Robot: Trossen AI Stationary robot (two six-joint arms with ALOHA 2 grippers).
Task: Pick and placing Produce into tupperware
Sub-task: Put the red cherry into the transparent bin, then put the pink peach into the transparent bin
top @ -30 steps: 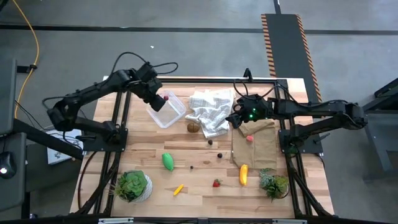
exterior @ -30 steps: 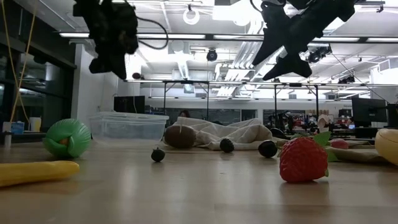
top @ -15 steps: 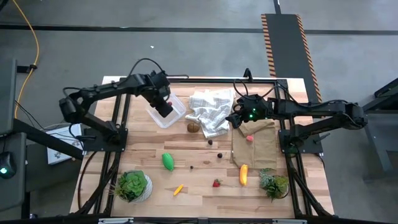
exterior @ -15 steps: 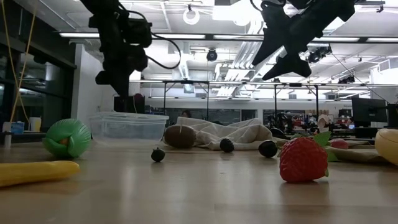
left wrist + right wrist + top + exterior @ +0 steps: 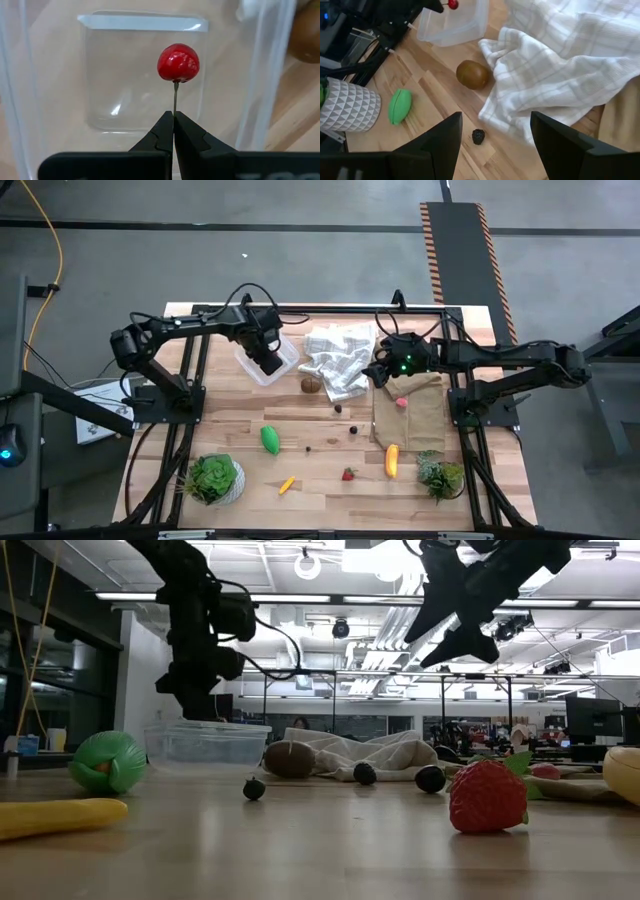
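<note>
Left gripper over the tupperware, fingers pinched tight on the thin stem of a red cherry. Held by the stem, probably because the round glossy body offers little to clamp. Cherry hanging above the clear floor of the container, within its walls, not yet let go. Low view: left gripper just above the container rim, so a short drop, little chance of bouncing out.

Right gripper parked over the edge of the white checked cloth, beside the brown cloth; fingers partly open, nothing between them. Seemingly waiting, clear of the left arm's work.

Remaining produce on the table, outside the container:
- kiwi touching the checked cloth's edge
- green oval mid-table, near a potted plant
- strawberry and yellow banana piece toward the front edge
- larger yellow piece at the brown cloth's front end
- dark berry loose on the wood

Judgement: early in the task; next step likely just a release.
</note>
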